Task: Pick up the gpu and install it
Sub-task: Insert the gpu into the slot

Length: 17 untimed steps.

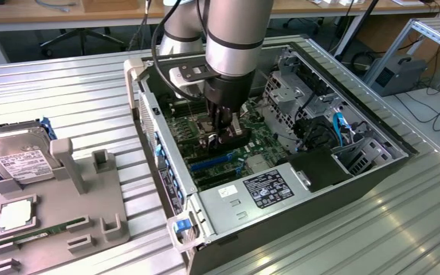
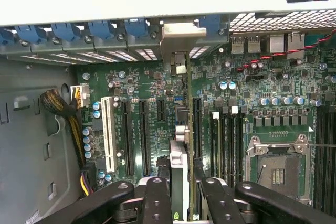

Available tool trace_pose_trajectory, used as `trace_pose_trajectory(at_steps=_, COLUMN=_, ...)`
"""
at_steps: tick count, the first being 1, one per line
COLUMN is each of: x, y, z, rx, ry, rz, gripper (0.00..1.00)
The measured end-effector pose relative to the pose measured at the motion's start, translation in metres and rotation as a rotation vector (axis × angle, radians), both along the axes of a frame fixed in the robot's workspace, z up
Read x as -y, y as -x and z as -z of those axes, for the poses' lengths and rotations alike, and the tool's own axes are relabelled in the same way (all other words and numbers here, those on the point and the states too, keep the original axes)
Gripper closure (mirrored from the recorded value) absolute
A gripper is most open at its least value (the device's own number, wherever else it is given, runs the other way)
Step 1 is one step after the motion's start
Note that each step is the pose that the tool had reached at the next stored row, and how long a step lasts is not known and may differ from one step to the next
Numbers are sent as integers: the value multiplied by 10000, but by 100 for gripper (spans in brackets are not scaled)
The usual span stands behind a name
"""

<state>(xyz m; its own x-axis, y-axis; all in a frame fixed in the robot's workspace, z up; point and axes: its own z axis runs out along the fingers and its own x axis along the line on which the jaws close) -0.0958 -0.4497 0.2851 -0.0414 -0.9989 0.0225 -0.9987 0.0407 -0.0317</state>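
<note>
My gripper (image 1: 224, 133) is down inside the open computer case (image 1: 373, 123), over the green motherboard (image 1: 258, 143). It is shut on the gpu (image 1: 235, 130), which stands on edge. In the wrist view the gpu (image 2: 180, 161) runs as a thin line between my two black fingers (image 2: 157, 198), away from the gripper (image 2: 184, 190). Its silver end bracket (image 2: 181, 32) sits against the case's rear slot wall, among the blue slot clips (image 2: 100, 29). The card's lower edge lies along a dark expansion slot; whether it is pressed in is hidden.
A grey parts fixture (image 1: 90, 189) on the exterior view's left holds a silver hard drive (image 1: 18, 157), a CPU (image 1: 14, 215) and a green RAM stick (image 1: 32, 235). Inside the case are the power supply (image 1: 270, 186), a white slot (image 2: 109, 135) and the CPU socket (image 2: 278, 166).
</note>
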Motion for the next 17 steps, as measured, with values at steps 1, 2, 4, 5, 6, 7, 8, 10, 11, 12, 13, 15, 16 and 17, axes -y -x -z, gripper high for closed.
trace_pose_trajectory(at_steps=1, x=0, y=0, z=0, rx=0, ry=0, rz=0, gripper=73)
trace_pose_trajectory(at_steps=2, x=0, y=0, z=0, rx=0, ry=0, rz=0, gripper=73)
trace_pose_trajectory(at_steps=4, x=0, y=0, z=0, rx=0, ry=0, rz=0, gripper=73)
trace_pose_trajectory(at_steps=5, x=0, y=0, z=0, rx=0, ry=-1, rz=0, gripper=73)
trace_pose_trajectory(at_steps=6, x=0, y=0, z=0, rx=0, ry=0, rz=0, gripper=73)
trace_pose_trajectory(at_steps=7, x=0, y=0, z=0, rx=0, ry=-1, rz=0, gripper=73)
trace_pose_trajectory(at_steps=8, x=0, y=0, z=0, rx=0, ry=-1, rz=0, gripper=73)
trace_pose_trajectory(at_steps=10, x=2, y=0, z=0, rx=1, ry=-11, rz=0, gripper=73)
trace_pose_trajectory(at_steps=11, x=14, y=-27, z=1, rx=-2, ry=-38, rz=4, gripper=73)
trace_pose_trajectory(at_steps=12, x=19, y=-72, z=0, rx=-7, ry=-37, rz=9, gripper=73)
trace_pose_trajectory(at_steps=13, x=43, y=-71, z=0, rx=-7, ry=-39, rz=9, gripper=73)
trace_pose_trajectory(at_steps=15, x=43, y=-37, z=23, rx=-7, ry=-39, rz=10, gripper=73)
trace_pose_trajectory(at_steps=16, x=43, y=-24, z=52, rx=-7, ry=-39, rz=9, gripper=73)
trace_pose_trajectory(at_steps=17, x=43, y=-12, z=89, rx=-7, ry=-39, rz=9, gripper=73)
